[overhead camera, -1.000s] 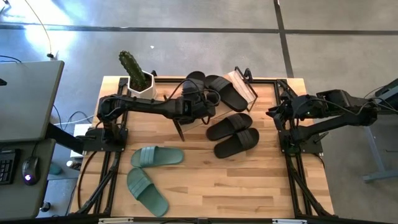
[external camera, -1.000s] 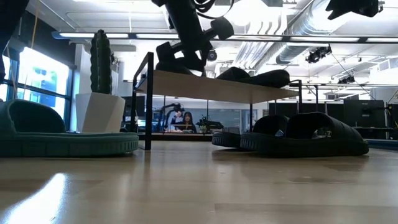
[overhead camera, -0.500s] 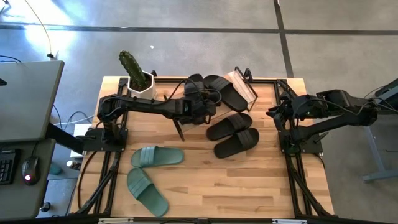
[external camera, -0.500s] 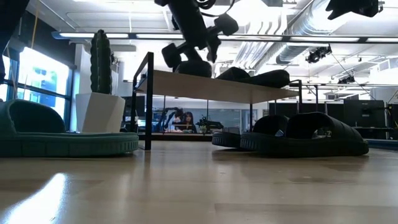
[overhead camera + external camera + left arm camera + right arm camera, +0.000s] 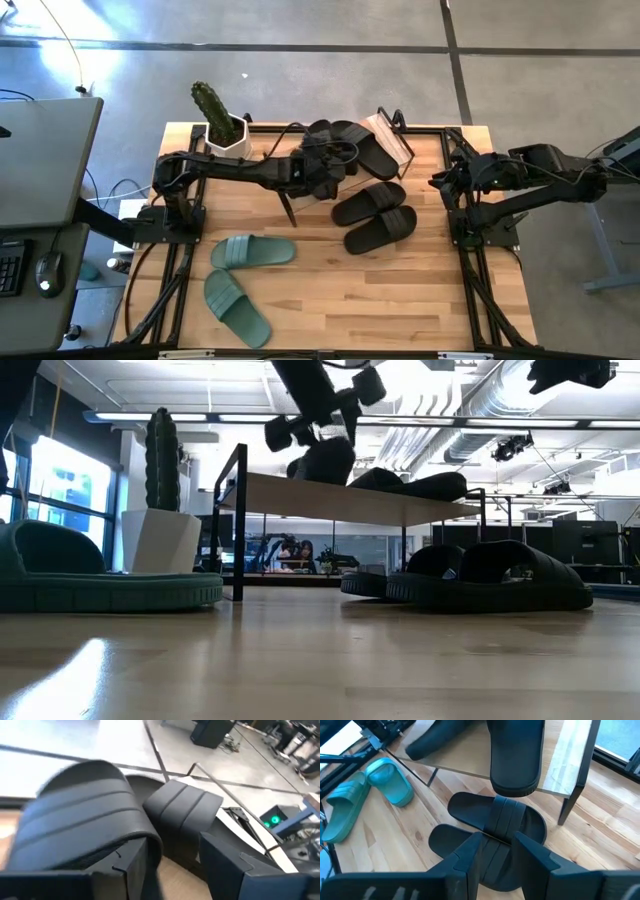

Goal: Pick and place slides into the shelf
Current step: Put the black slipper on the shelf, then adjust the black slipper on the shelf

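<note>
On the shelf (image 5: 385,135) you have two black slides (image 5: 350,145), your left gripper (image 5: 322,160) fingers spread beside them, while two black (image 5: 372,215) and two green (image 5: 240,275) wait on the worktop (image 5: 400,290).

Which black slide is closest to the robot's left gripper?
The black slide on the shelf, the one on the cactus side. The left gripper sits right over it; the other shelf slide and the two on the table lie farther away.
</note>
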`<state>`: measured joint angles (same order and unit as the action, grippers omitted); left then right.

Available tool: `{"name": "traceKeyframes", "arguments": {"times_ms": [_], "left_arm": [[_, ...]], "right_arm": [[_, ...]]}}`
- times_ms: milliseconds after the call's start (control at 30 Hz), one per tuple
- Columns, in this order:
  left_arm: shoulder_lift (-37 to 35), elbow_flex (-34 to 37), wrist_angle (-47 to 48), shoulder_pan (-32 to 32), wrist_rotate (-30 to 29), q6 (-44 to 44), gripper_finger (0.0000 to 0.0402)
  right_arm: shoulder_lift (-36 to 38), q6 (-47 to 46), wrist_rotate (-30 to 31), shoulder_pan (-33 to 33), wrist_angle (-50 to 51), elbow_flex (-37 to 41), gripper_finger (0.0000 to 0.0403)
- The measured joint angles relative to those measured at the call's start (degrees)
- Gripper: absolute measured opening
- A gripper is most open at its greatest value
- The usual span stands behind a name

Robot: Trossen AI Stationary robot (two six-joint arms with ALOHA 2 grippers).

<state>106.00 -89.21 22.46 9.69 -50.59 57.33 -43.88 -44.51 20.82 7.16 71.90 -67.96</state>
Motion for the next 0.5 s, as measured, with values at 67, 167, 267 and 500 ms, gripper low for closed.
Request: {"name": "traceKeyframes", "arguments": {"times_ms": [67, 167, 267, 500], "left_arm": [[-0.8, 0.0, 0.0, 0.0, 0.7, -1.6, 0.0166], [-1.8, 0.0, 0.0, 0.0, 1.2, -4.0, 0.0166], [-2.0, 0.0, 0.2, 0.0, 1.9, -5.4, 0.0166], [-2.2, 0.0, 0.4, 0.0, 3.1, -5.9, 0.0166]], "right_arm": [[0.0, 0.0, 0.0, 0.0, 0.3, 0.0, 0.0101], [0.0, 0.0, 0.0, 0.0, 0.8, 0.0, 0.0101], [0.0, 0.0, 0.0, 0.0, 1.3, 0.0, 0.0101], [0.0, 0.0, 0.0, 0.0, 1.6, 0.0, 0.0101]]}}
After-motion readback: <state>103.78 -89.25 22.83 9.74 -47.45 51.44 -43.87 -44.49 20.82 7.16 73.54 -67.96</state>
